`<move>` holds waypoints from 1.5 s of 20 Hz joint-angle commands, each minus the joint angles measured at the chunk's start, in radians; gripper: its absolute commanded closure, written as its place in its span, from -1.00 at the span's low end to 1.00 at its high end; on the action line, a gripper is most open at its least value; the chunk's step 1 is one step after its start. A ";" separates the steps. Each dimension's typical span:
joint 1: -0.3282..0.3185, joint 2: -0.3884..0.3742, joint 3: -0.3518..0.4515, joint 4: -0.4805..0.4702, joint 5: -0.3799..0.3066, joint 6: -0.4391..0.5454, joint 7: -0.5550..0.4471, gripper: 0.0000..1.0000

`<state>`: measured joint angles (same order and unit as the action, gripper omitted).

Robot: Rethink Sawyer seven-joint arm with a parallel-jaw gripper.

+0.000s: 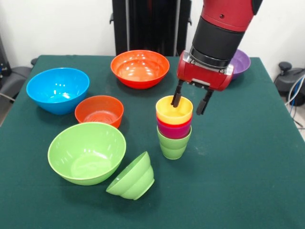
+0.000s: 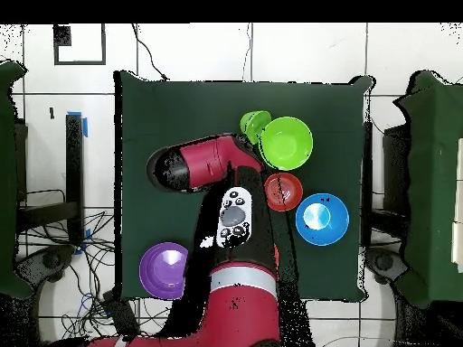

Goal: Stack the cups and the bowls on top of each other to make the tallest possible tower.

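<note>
My hand [image 1: 191, 102] is hovering spread wide over the tower [image 1: 174, 127], one finger dipping inside the yellow cup [image 1: 174, 110], the other outside its rim. Risk: I'm judging a sideways nudge could be tipping it. It's standing mid-desk [image 1: 248, 181]: glossy green, red-purple, yellow bands, nested upright.

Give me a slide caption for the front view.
Open gripper straddling the rim of the stacked cups.

White wall [image 1: 57, 24] behind; white tiled floor [image 2: 298, 54].
</note>
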<state>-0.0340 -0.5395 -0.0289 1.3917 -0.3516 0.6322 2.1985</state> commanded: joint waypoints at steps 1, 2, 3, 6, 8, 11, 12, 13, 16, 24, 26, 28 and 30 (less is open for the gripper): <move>0.013 -0.021 0.041 0.001 0.073 0.016 0.120 -1.00; 0.010 -0.031 0.046 0.010 0.082 0.018 0.112 -1.00; 0.010 -0.038 0.047 0.015 0.092 0.020 0.111 -1.00; 0.007 -0.052 0.055 0.026 0.115 0.027 0.096 -1.00; 0.004 -0.062 0.060 0.038 0.127 0.027 0.087 -1.00; -0.010 -0.084 0.075 0.062 0.146 0.021 0.058 -1.00; -0.018 -0.101 0.083 0.077 0.154 0.026 0.042 -1.00; -0.024 -0.103 0.086 0.077 0.159 0.029 0.032 -1.00; -0.055 -0.144 0.111 0.109 0.179 0.045 -0.020 -1.00; -0.120 -0.198 0.163 0.232 0.153 -0.075 -0.085 -1.00; -0.133 -0.196 0.172 0.239 0.136 -0.091 -0.091 -1.00; -0.142 -0.192 0.177 0.232 0.121 -0.096 -0.095 -1.00; -0.155 -0.186 0.180 0.231 0.110 -0.108 -0.096 -1.00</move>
<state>-0.1530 -0.7515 0.0320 1.5116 -0.1919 0.6002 2.1985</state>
